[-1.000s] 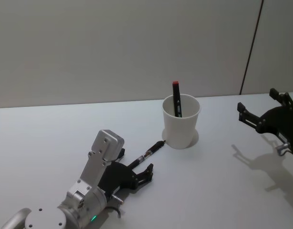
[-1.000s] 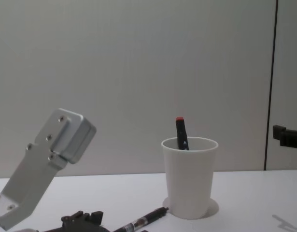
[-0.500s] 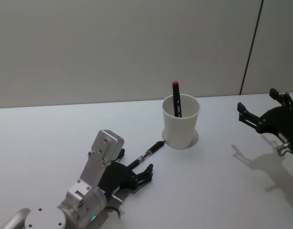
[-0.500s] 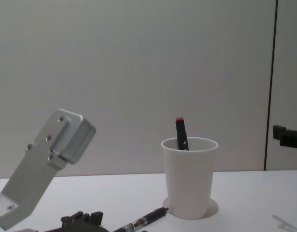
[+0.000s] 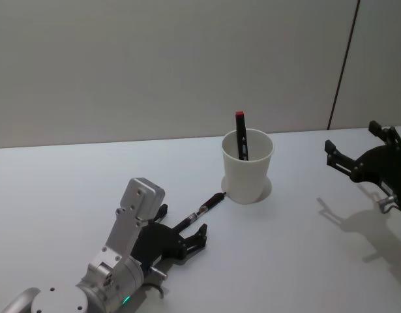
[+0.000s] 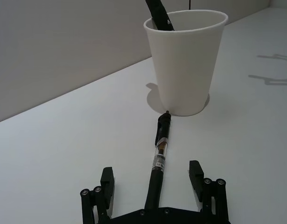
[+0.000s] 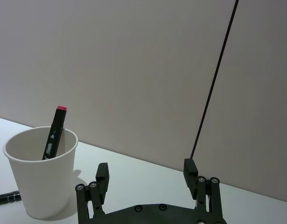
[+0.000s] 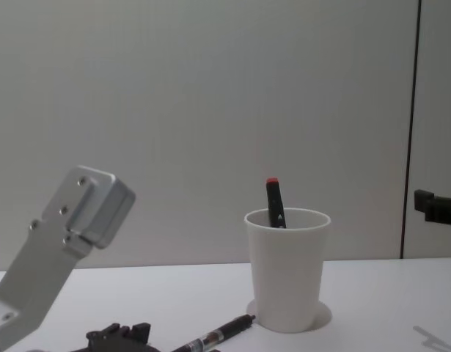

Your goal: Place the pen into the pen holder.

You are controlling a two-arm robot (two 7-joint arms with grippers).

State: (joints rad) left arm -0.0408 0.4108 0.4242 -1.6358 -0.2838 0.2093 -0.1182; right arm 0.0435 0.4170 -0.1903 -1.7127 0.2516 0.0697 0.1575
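Note:
A black pen (image 5: 204,209) lies flat on the white table, its clicker end touching the base of the pen holder (image 5: 248,167), a white paper cup. A black marker with a red cap (image 5: 240,134) stands inside the cup. My left gripper (image 5: 182,223) is low over the table, open, with the pen's writing end lying between its fingers, untouched by either. The left wrist view shows the same: pen (image 6: 160,148), left gripper (image 6: 151,171), cup (image 6: 185,65). My right gripper (image 5: 352,138) hovers open and empty at the far right, away from the cup (image 7: 40,175).
The table (image 5: 70,182) stretches bare around the cup, against a plain grey wall. A dark vertical seam (image 5: 343,65) runs down the wall at the right. The left wrist housing (image 8: 71,227) rises large at the lower left in the chest view.
The left arm has shifted slightly left and back; its wrist housing sits a little further left in the chest view. Pen, cup and right gripper have not moved.

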